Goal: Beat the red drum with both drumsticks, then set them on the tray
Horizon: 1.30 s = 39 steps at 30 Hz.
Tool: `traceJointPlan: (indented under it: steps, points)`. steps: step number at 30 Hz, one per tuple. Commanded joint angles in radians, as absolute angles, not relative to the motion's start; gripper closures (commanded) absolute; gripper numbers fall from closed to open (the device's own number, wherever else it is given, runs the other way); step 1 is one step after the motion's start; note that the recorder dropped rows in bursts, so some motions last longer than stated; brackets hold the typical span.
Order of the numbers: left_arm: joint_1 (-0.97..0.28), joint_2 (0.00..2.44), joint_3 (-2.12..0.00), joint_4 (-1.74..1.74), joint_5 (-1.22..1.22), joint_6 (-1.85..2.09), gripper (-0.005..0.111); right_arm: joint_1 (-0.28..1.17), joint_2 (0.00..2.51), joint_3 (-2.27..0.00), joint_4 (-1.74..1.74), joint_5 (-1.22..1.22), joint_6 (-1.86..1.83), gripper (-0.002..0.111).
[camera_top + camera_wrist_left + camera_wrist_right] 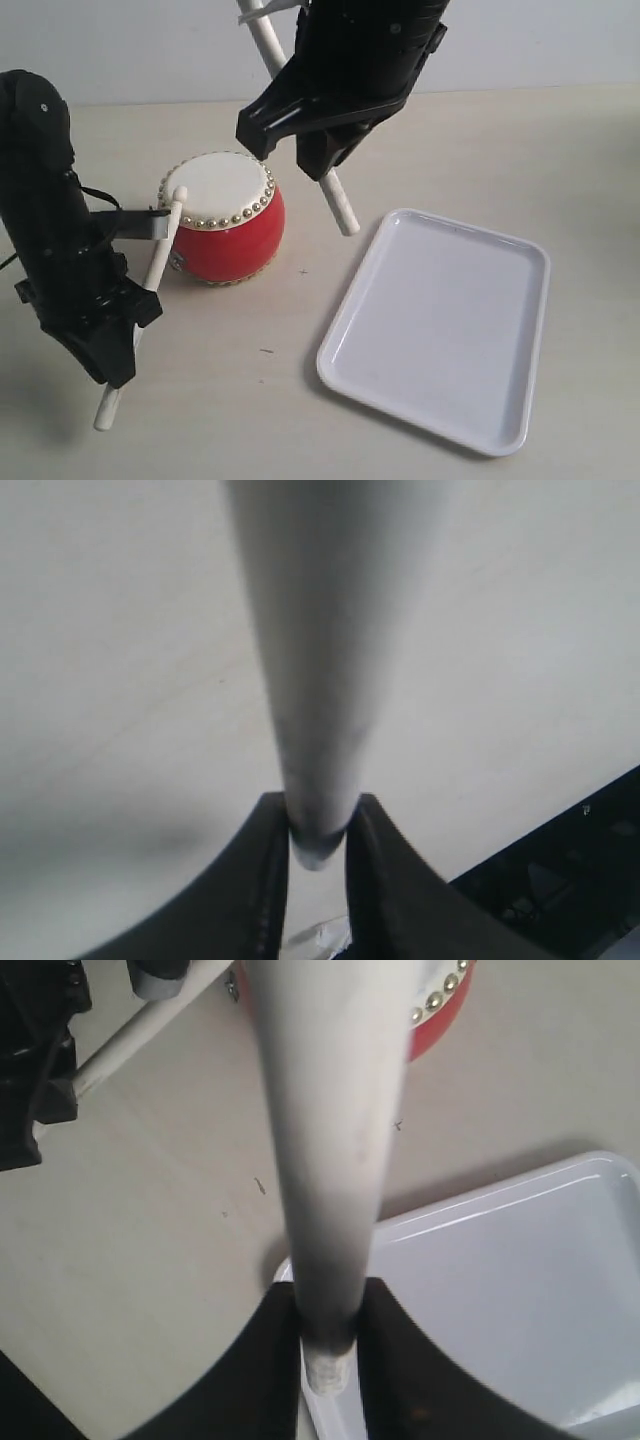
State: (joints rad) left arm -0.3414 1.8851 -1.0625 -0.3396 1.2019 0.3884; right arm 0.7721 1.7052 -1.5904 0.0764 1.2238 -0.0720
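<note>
The red drum [225, 218] stands left of centre, cream head up; its studded edge [445, 1005] shows in the right wrist view. My left gripper [110, 330] is shut on a drumstick [160, 255] whose rounded tip rests at the drum head's left rim; that drumstick [315, 660] fills the left wrist view between the black fingers [265, 880]. Raised to the right of the drum, my right gripper [300, 140] is shut on the other drumstick [338, 205], which slants down beside the drum's right side; the stick [325, 1150] runs between its fingers [395, 1360]. The white tray [440, 325] lies right, holding nothing.
The pale tabletop [230, 400] spreads around the drum and tray. The left arm's black body [45, 180] stands at the far left edge. A light wall [120, 50] closes off the back.
</note>
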Motion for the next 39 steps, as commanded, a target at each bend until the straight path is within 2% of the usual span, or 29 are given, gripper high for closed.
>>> traceJointPlan:
  steps: [1,11,16,24,28,31,39]
  points:
    - [-0.339,1.748,-1.045,-0.361,1.221,0.396,0.107,0.771,1.791,-1.593,0.061,1.221,-0.085,0.108]
    - [-0.339,1.216,-0.896,-0.355,1.197,0.354,0.107,0.771,2.11,-1.593,0.068,1.221,-0.153,0.108]
    - [-0.339,1.087,-0.87,-0.303,1.178,0.324,0.107,0.771,2.16,-1.593,0.062,1.221,-0.155,0.108]
    - [-0.339,1.157,-0.86,-0.25,1.12,0.308,0.107,0.771,1.967,-1.593,0.043,1.221,-0.151,0.108]
    - [-0.339,1.223,-0.86,-0.344,1.06,0.339,0.107,0.738,1.817,-1.568,0.071,1.221,-0.096,0.108]
    - [-0.339,1.27,-0.86,-0.38,1.058,0.373,0.107,0.658,1.713,-1.457,0.151,1.221,-0.056,0.108]
    - [-0.339,1.292,-0.86,-0.435,0.997,0.414,0.107,0.477,1.513,-0.937,0.347,0.984,-0.013,0.108]
